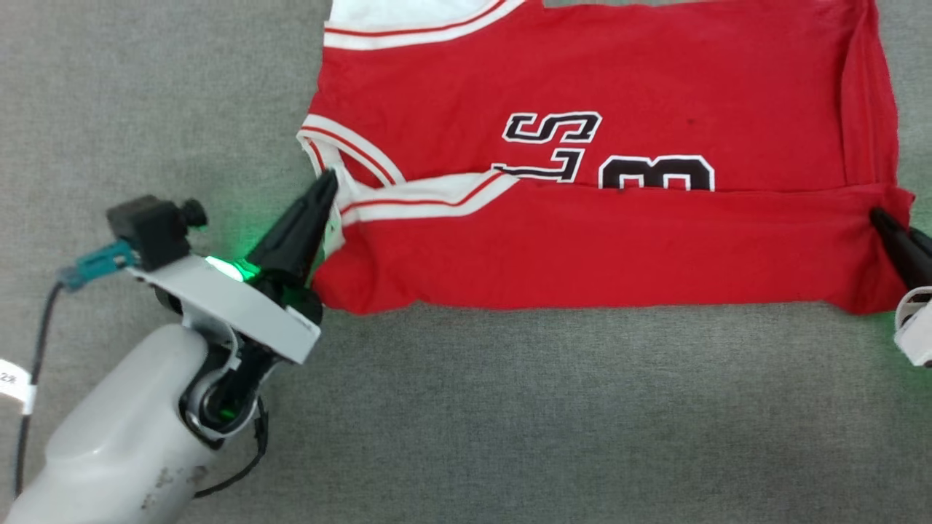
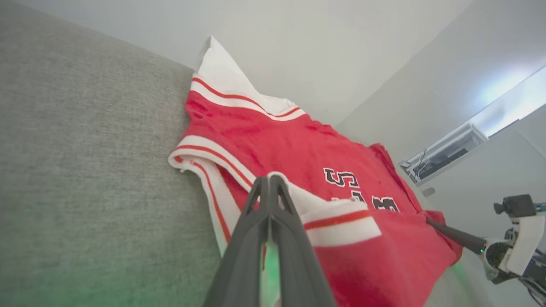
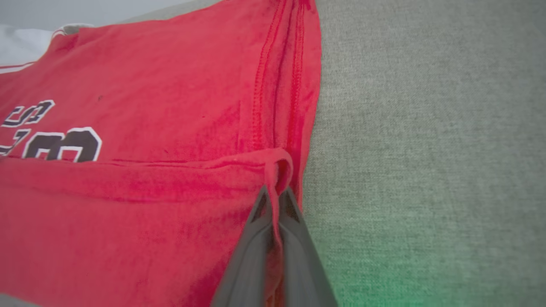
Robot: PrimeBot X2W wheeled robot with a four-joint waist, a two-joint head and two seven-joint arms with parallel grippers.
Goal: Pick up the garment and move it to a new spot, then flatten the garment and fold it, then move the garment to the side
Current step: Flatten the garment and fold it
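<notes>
Head view: the garment (image 1: 582, 255) lies with its long axis running between my hands. My left hand (image 1: 329, 182) pinches the white trim near the shoulder, my right hand (image 1: 877, 215) the hem corner.

My left gripper (image 1: 328, 183) sits left of centre in the head view. Its two dark fingers are pressed together on the garment (image 1: 582, 247) and point up and to the right, and the pale forearm (image 1: 124, 444) runs down to the lower left corner. My right gripper (image 1: 881, 218) enters from the right edge, fingers aimed up-left and clamped on a fold of the same cloth.
</notes>
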